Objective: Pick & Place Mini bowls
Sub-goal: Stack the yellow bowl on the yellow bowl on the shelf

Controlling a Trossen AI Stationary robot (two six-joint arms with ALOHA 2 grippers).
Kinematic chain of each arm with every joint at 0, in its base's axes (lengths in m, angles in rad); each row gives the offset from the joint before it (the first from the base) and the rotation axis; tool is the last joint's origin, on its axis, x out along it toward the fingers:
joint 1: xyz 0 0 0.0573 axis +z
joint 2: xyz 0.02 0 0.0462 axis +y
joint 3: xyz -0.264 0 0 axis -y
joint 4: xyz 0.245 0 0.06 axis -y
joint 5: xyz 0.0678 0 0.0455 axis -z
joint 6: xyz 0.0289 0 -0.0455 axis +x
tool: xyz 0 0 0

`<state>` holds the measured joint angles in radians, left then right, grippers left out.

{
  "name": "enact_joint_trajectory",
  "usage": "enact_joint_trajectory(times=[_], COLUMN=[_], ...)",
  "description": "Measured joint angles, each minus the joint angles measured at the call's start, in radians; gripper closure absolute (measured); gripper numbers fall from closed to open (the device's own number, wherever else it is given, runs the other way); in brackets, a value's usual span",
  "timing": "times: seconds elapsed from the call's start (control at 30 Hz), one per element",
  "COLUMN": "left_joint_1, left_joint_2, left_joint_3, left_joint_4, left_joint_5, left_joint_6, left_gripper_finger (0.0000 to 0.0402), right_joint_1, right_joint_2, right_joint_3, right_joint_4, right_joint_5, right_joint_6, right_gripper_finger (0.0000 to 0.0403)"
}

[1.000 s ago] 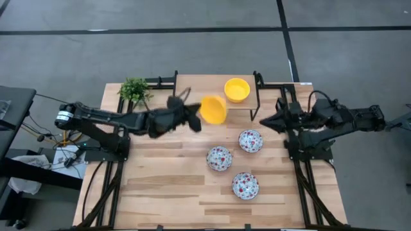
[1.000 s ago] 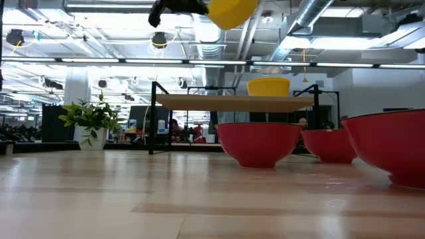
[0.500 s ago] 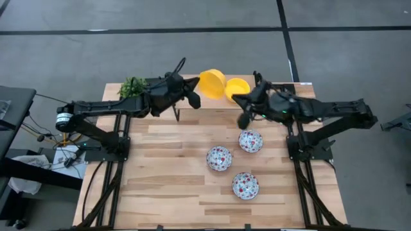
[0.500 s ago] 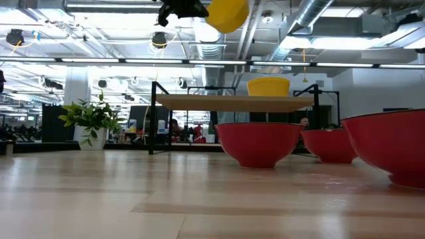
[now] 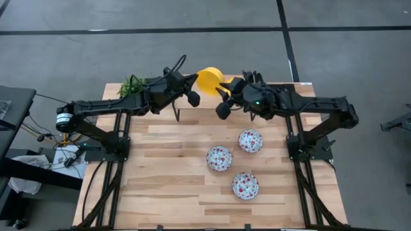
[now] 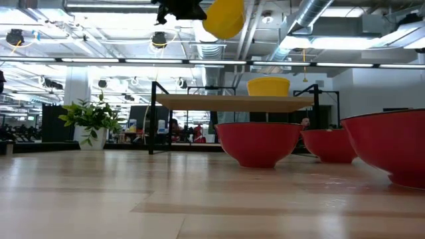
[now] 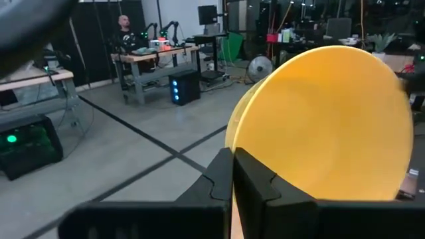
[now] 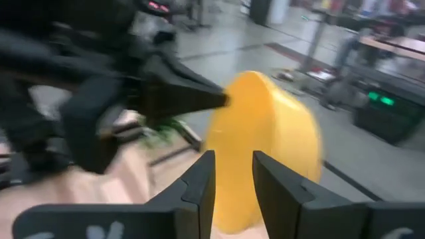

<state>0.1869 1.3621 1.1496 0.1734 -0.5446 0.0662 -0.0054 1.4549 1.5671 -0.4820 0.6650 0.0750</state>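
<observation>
My left gripper [image 5: 194, 86] is shut on a plain yellow mini bowl [image 5: 209, 79], held high over the table's far edge and tipped on its side. My right gripper [image 8: 232, 192] is open just right of that bowl [image 8: 265, 146], one finger on each side of its edge. A second yellow bowl [image 6: 268, 86] stands on the raised shelf, mostly hidden under the right arm in the high view. Three speckled bowls [image 5: 250, 140] [image 5: 219, 158] [image 5: 245, 185] rest on the table; their outsides look red in the low view. No third yellow bowl shows. My left gripper pinches the yellow bowl by its rim [image 7: 247, 154], coming level from the table's left. The bowl is lifted clear, well above the shelf [image 6: 224, 18], on its side with the rest of it reaching out past the fingertips. My right gripper: I cannot tell whether its fingers touch the bowl.
A raised wooden shelf on a black frame [image 6: 226, 103] stands along the far edge. A small potted plant [image 5: 133, 86] sits at the far left corner. Bare wood lies on the left half and the near edge of the table [image 5: 160, 179].
My left gripper has carried the yellow bowl from over the table's middle toward the far edge, still high. My right arm has swung out from the table's right side toward the left and far edge and now reaches the bowl.
</observation>
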Motion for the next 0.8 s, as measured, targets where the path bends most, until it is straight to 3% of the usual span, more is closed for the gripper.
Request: enact_joint_trajectory(times=[0.27, 0.5, 0.8], left_joint_1=[0.022, 0.045, 0.045], left_joint_2=[0.000, 0.000, 0.000], left_joint_3=[0.000, 0.000, 0.000], left_joint_4=[-0.015, -0.017, -0.016], left_joint_5=[0.002, 0.044, 0.047], left_joint_6=[0.035, 0.038, 0.035], left_gripper_finger=[0.0399, 0.0399, 0.0399], right_joint_1=[0.018, 0.018, -0.052], right_joint_2=[0.038, 0.032, 0.066], right_joint_3=[0.117, 0.126, 0.125], right_joint_4=[-0.093, -0.125, -0.177], right_joint_5=[0.024, 0.065, 0.038], right_joint_6=[0.006, 0.025, 0.075], right_gripper_finger=[0.0310, 0.0310, 0.0310])
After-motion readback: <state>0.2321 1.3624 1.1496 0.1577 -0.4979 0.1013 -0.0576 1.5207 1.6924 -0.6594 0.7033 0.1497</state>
